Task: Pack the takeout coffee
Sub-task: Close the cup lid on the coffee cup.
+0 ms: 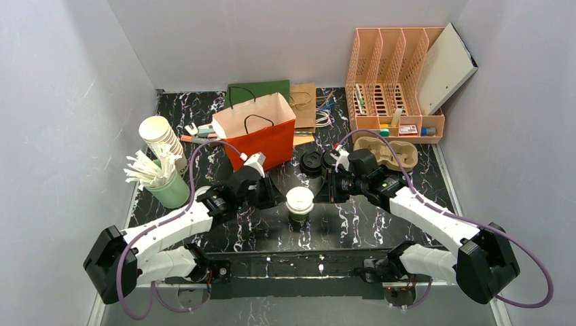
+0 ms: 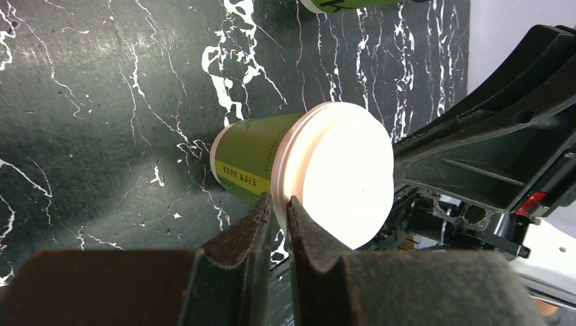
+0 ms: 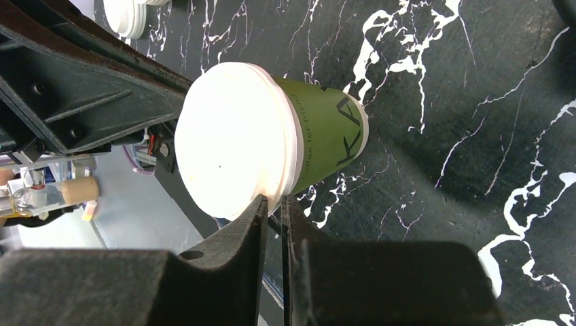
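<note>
The takeout coffee [image 1: 299, 207] stands upright in the middle of the table, between the two arms. It is a green paper cup [image 2: 251, 159] with a white lid [image 2: 343, 180], not a black one. My left gripper [image 1: 278, 201] reaches it from the left. In the left wrist view the gripper [image 2: 277, 204] is shut, with the lid's rim pinched between its tips. My right gripper [image 1: 322, 195] comes in from the right. In the right wrist view the gripper [image 3: 273, 202] is shut on the lid's [image 3: 234, 139] rim, just above the green cup [image 3: 329, 132] wall.
An open red paper bag [image 1: 261, 132] stands behind the cup. A stack of white cups [image 1: 163, 136] and a green holder of white sticks [image 1: 166, 187] are at the left. Black lids [image 1: 314, 163], a cardboard cup carrier [image 1: 390, 151] and a peach organizer [image 1: 394, 81] are at the back right.
</note>
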You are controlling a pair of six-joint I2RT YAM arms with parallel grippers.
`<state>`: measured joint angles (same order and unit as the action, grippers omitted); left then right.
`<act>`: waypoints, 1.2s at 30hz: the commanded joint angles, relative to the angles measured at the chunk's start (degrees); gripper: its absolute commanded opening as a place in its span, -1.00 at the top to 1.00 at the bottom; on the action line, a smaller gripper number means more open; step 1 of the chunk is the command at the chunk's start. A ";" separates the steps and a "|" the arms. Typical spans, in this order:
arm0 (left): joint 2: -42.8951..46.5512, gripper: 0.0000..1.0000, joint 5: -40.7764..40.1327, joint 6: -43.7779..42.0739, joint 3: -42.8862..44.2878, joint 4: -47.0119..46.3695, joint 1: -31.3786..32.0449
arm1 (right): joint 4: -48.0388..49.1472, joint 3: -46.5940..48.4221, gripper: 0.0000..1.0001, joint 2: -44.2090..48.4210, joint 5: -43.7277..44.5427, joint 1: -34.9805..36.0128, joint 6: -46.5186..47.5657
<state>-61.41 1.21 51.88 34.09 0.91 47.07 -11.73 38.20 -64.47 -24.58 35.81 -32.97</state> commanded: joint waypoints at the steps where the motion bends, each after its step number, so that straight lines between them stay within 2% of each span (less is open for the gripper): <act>1: -2.13 0.75 -3.29 -4.63 3.15 9.26 -0.04 | -6.02 1.57 0.59 -0.43 1.53 0.16 1.46; 8: -3.96 0.73 -1.82 -5.05 4.50 8.52 -0.01 | -5.90 0.69 0.60 -0.57 1.98 0.18 1.59; 20: -6.71 0.75 -1.21 -4.68 1.39 6.21 -0.04 | -6.36 -1.06 0.65 -2.61 2.64 0.18 2.12; 36: -8.07 0.80 -1.48 -4.42 -3.94 5.39 0.00 | -1.82 -7.02 0.69 -5.49 3.04 0.19 1.68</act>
<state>-65.47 0.60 49.08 34.70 -3.31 46.57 -7.81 35.62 -66.06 -28.10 35.35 -34.37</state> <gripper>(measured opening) 0.106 0.173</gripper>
